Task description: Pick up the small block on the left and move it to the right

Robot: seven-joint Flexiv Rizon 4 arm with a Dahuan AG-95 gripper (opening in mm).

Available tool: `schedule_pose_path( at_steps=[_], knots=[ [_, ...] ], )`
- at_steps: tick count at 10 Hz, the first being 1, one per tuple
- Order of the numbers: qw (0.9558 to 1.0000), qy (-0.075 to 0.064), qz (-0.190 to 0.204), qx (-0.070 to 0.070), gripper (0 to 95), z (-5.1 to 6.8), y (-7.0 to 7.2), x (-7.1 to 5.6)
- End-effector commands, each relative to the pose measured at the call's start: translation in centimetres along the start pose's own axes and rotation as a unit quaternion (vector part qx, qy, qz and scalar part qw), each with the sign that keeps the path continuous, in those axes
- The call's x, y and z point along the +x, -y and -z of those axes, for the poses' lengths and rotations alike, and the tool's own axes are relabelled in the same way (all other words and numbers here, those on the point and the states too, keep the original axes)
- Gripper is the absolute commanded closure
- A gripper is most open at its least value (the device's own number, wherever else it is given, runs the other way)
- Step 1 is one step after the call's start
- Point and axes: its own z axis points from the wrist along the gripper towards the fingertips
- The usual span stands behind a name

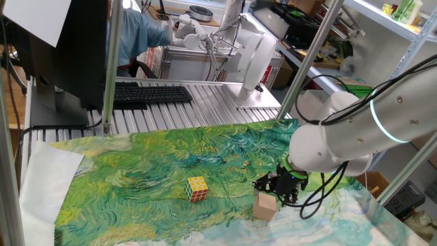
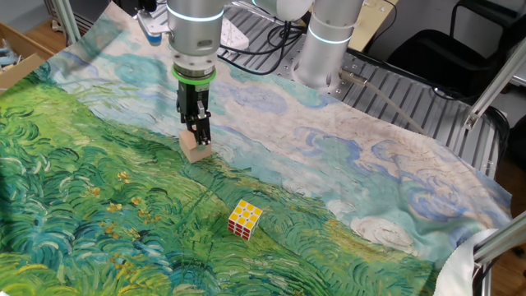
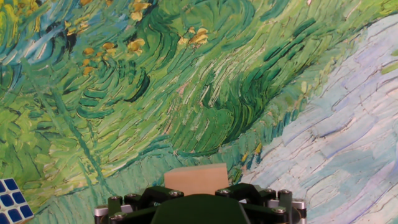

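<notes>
The small block (image 1: 264, 207) is a plain light-tan wooden cube on the painted cloth, right of the puzzle cube (image 1: 196, 188) in one fixed view. My gripper (image 1: 278, 197) points down over it, with its fingers wide open. In the other fixed view the gripper (image 2: 201, 141) overlaps the top of the block (image 2: 191, 150). The block is at cloth level; I cannot tell whether it touches. In the hand view the block (image 3: 196, 177) shows just beyond the gripper body, and the fingertips are hidden.
The puzzle cube (image 2: 245, 219) lies on the cloth (image 1: 136, 178), with its corner at the hand view's lower left (image 3: 12, 199). A keyboard (image 1: 150, 93) and a monitor (image 1: 61, 41) stand at the back. Metal frame posts (image 1: 111, 65) rise beside the table.
</notes>
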Motion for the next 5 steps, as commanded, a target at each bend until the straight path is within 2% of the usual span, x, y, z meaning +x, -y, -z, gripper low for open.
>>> schedule_pose_path(
  at_steps=[1,2,3,4,5],
  knots=[
    [1.0000,0.000,0.000,0.000,0.0,0.0,0.0,0.0],
    [0.9998,-0.014,0.013,-0.011,38.0,8.4,0.2,-0.6],
    [0.9998,-0.015,0.013,-0.010,38.0,8.5,0.1,-0.5],
    [0.9997,-0.015,0.013,-0.010,19.0,8.6,0.0,-0.6],
    [0.9997,-0.016,0.013,-0.010,19.0,8.9,-0.2,-0.6]
  ],
)
